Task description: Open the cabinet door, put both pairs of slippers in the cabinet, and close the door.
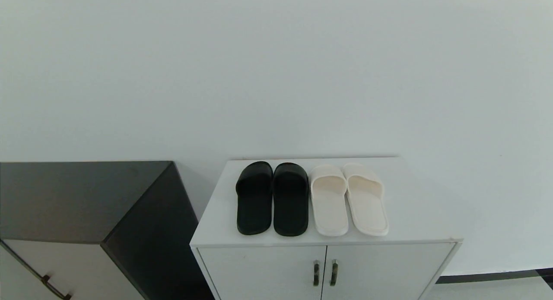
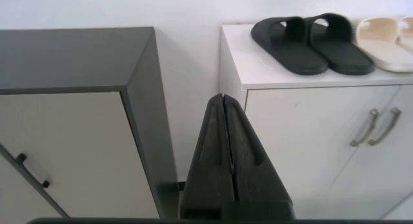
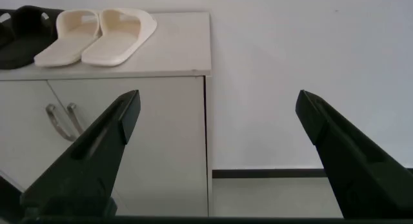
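A white cabinet (image 1: 423, 218) stands against the wall with both doors closed and two metal handles (image 1: 325, 272) at the centre seam. On its top sit a pair of black slippers (image 1: 272, 198) on the left and a pair of cream slippers (image 1: 349, 198) on the right, toes toward the wall. My left gripper (image 2: 223, 98) is shut on nothing, held low in front of the gap left of the cabinet (image 2: 303, 121). My right gripper (image 3: 216, 104) is open, low and in front of the cabinet's right corner (image 3: 187, 127); the cream slippers (image 3: 97, 33) lie above it.
A dark-topped cabinet (image 1: 86, 196) with a pale front and black handle (image 1: 54, 287) stands to the left, a narrow gap between it and the white one. A plain white wall is behind. Bare floor and a dark baseboard (image 3: 277, 173) lie to the right.
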Motion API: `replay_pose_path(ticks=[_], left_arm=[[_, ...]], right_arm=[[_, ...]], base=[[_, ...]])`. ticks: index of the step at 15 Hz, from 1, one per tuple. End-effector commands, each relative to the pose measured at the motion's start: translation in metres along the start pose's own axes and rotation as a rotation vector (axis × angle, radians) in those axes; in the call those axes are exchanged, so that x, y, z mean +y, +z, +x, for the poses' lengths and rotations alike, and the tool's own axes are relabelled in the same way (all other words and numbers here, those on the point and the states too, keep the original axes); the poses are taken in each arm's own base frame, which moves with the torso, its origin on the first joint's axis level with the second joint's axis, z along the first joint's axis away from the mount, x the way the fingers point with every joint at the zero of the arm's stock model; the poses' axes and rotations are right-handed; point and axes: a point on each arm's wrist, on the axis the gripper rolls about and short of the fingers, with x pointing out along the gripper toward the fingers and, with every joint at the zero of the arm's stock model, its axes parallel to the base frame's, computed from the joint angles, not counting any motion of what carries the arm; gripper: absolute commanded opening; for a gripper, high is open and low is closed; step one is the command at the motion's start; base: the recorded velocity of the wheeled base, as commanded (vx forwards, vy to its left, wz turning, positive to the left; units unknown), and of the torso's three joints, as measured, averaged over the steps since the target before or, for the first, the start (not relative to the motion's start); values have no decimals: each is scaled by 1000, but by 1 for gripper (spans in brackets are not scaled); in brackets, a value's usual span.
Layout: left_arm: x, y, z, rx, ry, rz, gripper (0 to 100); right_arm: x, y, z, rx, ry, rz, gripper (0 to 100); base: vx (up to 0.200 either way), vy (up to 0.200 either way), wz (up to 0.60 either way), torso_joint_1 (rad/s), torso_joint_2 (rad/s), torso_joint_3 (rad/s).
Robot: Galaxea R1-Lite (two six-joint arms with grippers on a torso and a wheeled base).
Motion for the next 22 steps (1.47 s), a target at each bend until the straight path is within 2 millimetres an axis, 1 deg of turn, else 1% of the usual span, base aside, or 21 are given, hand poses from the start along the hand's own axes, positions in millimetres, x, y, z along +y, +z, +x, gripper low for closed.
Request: replay_pose_path(ticks=[1, 2, 3, 4, 5, 6, 7, 8, 9, 10, 11, 12, 13, 14, 15, 17, 18, 19, 20, 21, 22], left_arm=[[0, 0, 0, -1, 0, -1, 0], [0, 0, 0, -1, 2, -1, 0], [0, 0, 0, -1, 2, -2, 0], [0, 0, 0, -1, 2, -1, 0], [0, 0, 0, -1, 2, 4, 0], [0, 0, 0, -1, 2, 4, 0], [0, 0, 0, -1, 2, 5, 0], [0, 0, 0, -1, 2, 7, 0], [0, 0, 0, -1, 2, 7, 0], [0, 0, 0, -1, 0, 7, 0], [0, 0, 0, -1, 2, 7, 0], [0, 0, 0, -1, 0, 5, 0], [0, 0, 0, -1, 0, 5, 0], [0, 0, 0, -1, 2, 5, 0], [0, 0, 0, -1, 0, 5, 0], [0, 0, 0, -1, 0, 4, 0], [0, 0, 0, -1, 0, 4, 0], [0, 0, 0, -1, 0, 5, 0], [0, 0, 0, -1, 0, 5, 0], [0, 0, 0, -1, 0, 7, 0], [0, 0, 0, -1, -3, 7, 0]], right_arm=[[0, 0, 0, -2, 1, -5, 100], [0, 1, 0, -5, 0, -3, 100], [0, 34, -9, -137, 5, 66, 100], [-2, 90, -30, -273, 58, 227, 100], [-1, 113, -36, -206, 162, 234, 100], [2, 117, -26, -23, 286, 153, 100], [4, 119, -4, 131, 346, 106, 100], [4, 129, 24, 201, 345, 97, 100], [5, 138, 57, 239, 344, 103, 100], [6, 144, 87, 284, 342, 112, 100], [9, 152, 108, 334, 368, 159, 100], [21, 165, 122, 387, 444, 276, 100], [28, 173, 126, 413, 486, 343, 100], [49, 187, 139, 488, 524, 433, 100], [65, 185, 151, 529, 502, 391, 100], [100, 177, 173, 541, 431, 315, 100], [100, 177, 173, 541, 431, 315, 100], [132, 162, 201, 498, 347, 274, 100], [143, 153, 217, 480, 290, 260, 100], [155, 138, 234, 472, 229, 243, 100], [165, 125, 246, 465, 199, 235, 100]], base=[[0, 0, 0, 0, 0, 0], [0, 0, 0, 0, 0, 0], [0, 0, 0, 0, 0, 0], [0, 0, 0, 0, 0, 0], [0, 0, 0, 0, 0, 0], [0, 0, 0, 0, 0, 0], [0, 0, 0, 0, 0, 0], [0, 0, 0, 0, 0, 0], [0, 0, 0, 0, 0, 0], [0, 0, 0, 0, 0, 0], [0, 0, 0, 0, 0, 0], [0, 0, 0, 0, 0, 0], [0, 0, 0, 0, 0, 0], [0, 0, 0, 0, 0, 0], [0, 0, 0, 0, 0, 0], [0, 0, 0, 0, 0, 0], [0, 0, 0, 0, 0, 0], [0, 0, 0, 0, 0, 0], [0, 0, 0, 0, 0, 0], [0, 0, 0, 0, 0, 0], [0, 0, 0, 0, 0, 0]])
